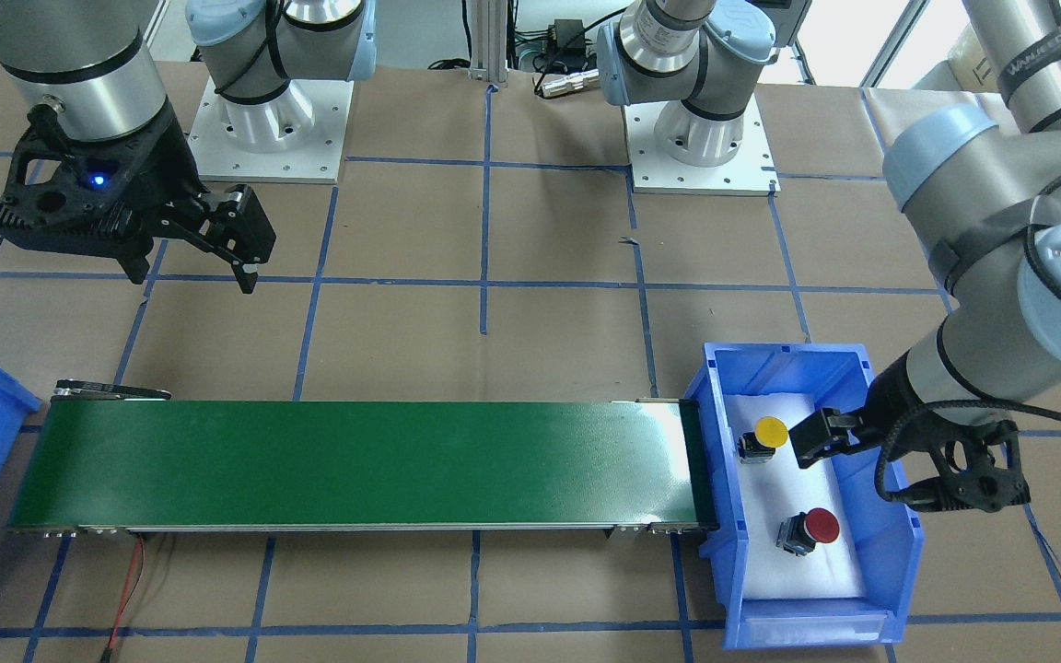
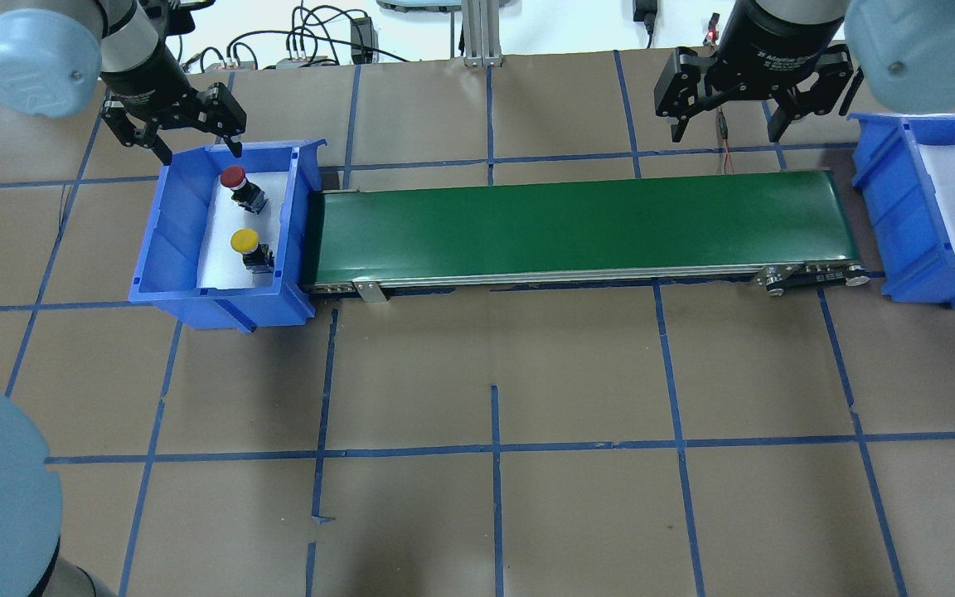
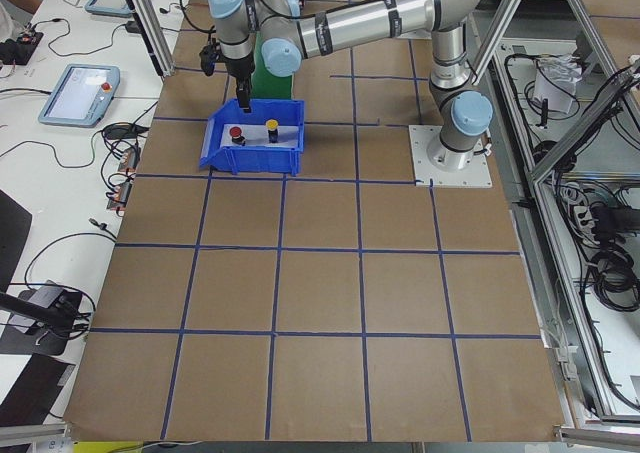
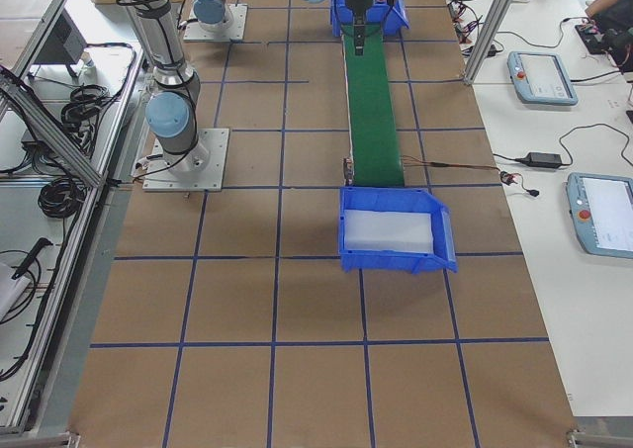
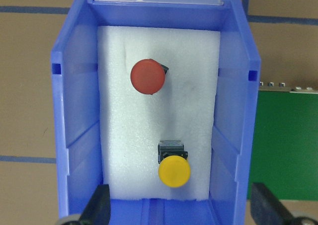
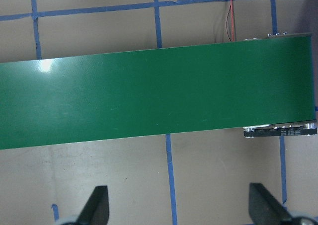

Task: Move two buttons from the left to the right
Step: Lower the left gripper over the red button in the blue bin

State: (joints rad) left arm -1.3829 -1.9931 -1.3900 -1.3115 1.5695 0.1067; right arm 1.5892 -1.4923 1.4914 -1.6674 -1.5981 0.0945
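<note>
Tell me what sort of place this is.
Most likely a robotics lab test cell, not a factory line: arms bolted to a table covered in brown paper with a blue tape grid, a short green conveyor between blue bins, and teach pendants on a side bench.

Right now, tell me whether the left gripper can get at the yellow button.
Probably yes. The left gripper hangs open above the blue bin; the yellow button stands uncovered on the foam, apart from the red button.
</note>
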